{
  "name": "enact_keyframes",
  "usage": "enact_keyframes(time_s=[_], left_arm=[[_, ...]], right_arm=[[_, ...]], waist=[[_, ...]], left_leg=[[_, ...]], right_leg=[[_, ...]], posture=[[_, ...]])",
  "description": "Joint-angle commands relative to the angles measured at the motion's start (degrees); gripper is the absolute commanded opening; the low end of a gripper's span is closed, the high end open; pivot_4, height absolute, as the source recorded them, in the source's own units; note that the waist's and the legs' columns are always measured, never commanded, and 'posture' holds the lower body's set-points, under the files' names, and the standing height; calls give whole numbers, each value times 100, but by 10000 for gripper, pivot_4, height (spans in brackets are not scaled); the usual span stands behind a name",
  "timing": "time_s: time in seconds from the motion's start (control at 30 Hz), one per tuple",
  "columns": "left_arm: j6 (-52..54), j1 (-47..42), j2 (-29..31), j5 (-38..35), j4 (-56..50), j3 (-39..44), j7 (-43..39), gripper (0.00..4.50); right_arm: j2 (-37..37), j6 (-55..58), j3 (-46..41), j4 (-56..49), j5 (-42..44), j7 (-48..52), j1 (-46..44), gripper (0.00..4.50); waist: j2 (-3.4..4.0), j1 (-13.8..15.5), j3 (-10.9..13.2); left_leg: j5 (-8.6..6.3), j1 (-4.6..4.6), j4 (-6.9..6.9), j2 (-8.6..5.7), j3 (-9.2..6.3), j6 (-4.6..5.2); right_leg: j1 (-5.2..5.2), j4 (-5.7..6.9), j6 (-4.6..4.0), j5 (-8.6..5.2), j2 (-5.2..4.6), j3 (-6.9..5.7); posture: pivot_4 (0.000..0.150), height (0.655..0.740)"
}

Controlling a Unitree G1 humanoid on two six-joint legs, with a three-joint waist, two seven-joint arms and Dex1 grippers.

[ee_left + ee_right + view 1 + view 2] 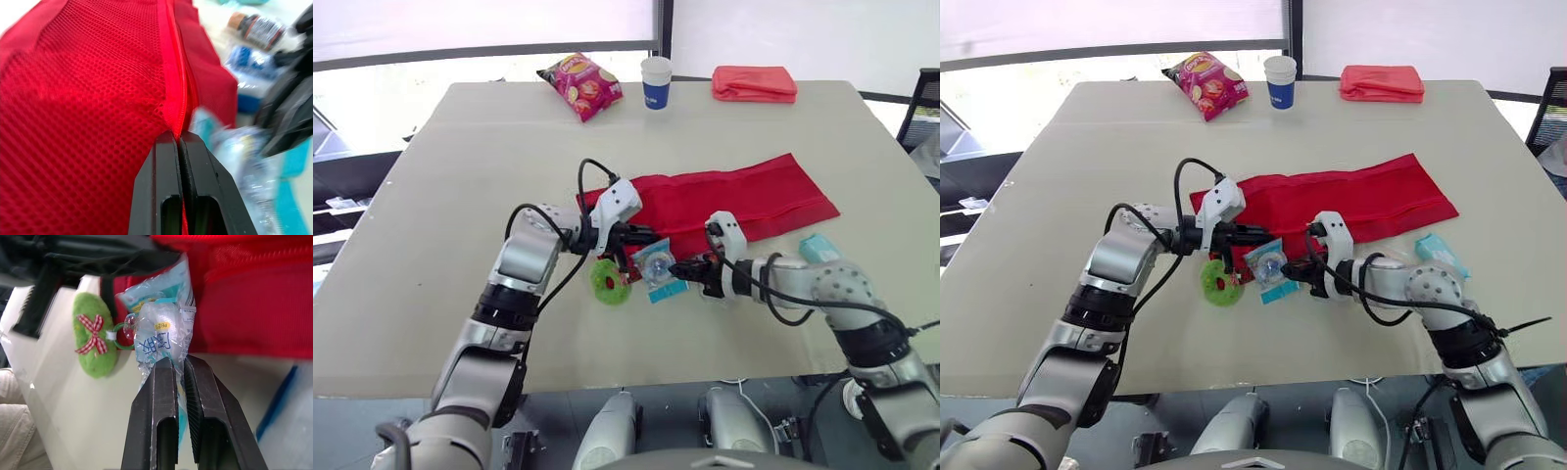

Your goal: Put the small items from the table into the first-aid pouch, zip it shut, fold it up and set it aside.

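Our left tool (179,136), arm bent inward, pinches the red mesh pouch (88,98) at its zipper (171,58); our right tool (178,363) clamps a crinkly clear plastic packet (164,325).

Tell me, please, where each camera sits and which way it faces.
Left eye: on the head, looking forward and down at the table; both arms show.
Right eye: beside it, same scene, same arms.
Left wrist: on the left arm, looking along the left gripper pinching the pouch.
Right wrist: on the right arm, looking along the right gripper gripping a packet.
Shared: both wrist views show the pouch.
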Motion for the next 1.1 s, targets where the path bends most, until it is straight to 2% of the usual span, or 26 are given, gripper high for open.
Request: enact_keyframes(time_s=[0.03, 0.47, 0.7, 0.8, 0.9, 0.93, 0.97, 1.03, 1.1], left_arm=[[64, 78, 108, -221, -397, -25, 1, 662], [219, 90, 234, -404, -142, -104, 47, 662], [80, -76, 226, -397, 192, -181, -50, 662], [-137, -220, 194, -300, 571, -212, -23, 662], [-317, -336, 216, -259, 845, -230, -47, 0], [-391, -390, 225, -234, 963, -247, -59, 0], [-441, -436, 227, -220, 1058, -257, -68, 0], [-534, -527, 221, -194, 1231, -273, -83, 0], [-589, -589, 209, -185, 1333, -280, -98, 0]], right_arm=[[292, 82, -430, 410, -218, -117, -191, 0], [1493, 358, -1574, 1108, -82, -638, -526, 0], [2021, 123, -1711, 1700, -547, -479, -970, 0], [1900, -62, -1426, 1763, -1277, 69, -982, 0], [1584, 48, -1363, 1157, -1530, 658, -742, 9842], [1156, -42, -1063, 572, -1861, 1026, -619, 11580], [751, -31, -816, 33, -2061, 1358, -520, 15929], [167, -146, -529, -773, -2386, 1874, -359, 15929], [-110, -305, -439, -1120, -2545, 2222, -248, 15929]], waist=[[2, 4, -1], [9, 4, -5], [11, -17, -8], [13, -13, -9], [13, 9, -9], [14, 9, -9], [16, 5, -9], [21, 20, -6], [13, -6, -12]], left_leg=[[0, -1, 1, 0, 0, 0], [0, -1, 0, -1, 8, 0], [0, 0, -1, -1, 23, 0], [0, 0, -1, -1, 25, 0], [0, -1, 0, -4, 26, 0], [0, -2, 0, -4, 23, 0], [0, -4, 0, -5, 25, 0], [-1, -3, 0, -6, 29, 1], [-2, -7, 0, -12, 22, 2]], right_leg=[[-1, 1, 0, 0, 0, 1], [-8, 6, -1, 1, -2, 12], [-18, 13, -1, 1, 0, 18], [-19, 14, -2, 1, 0, 19], [-18, 14, -1, 1, -2, 19], [-19, 13, -1, 1, -2, 18], [-19, 12, -1, 1, -3, 18], [-20, 12, -1, 1, -5, 16], [-23, 7, 0, 1, -8, 6]], posture=[[1500, 7400], [1500, 7400], [1500, 7400], [1500, 7400], [1500, 7400], [1500, 7400], [1500, 7400], [1500, 7400], [1500, 7400]])
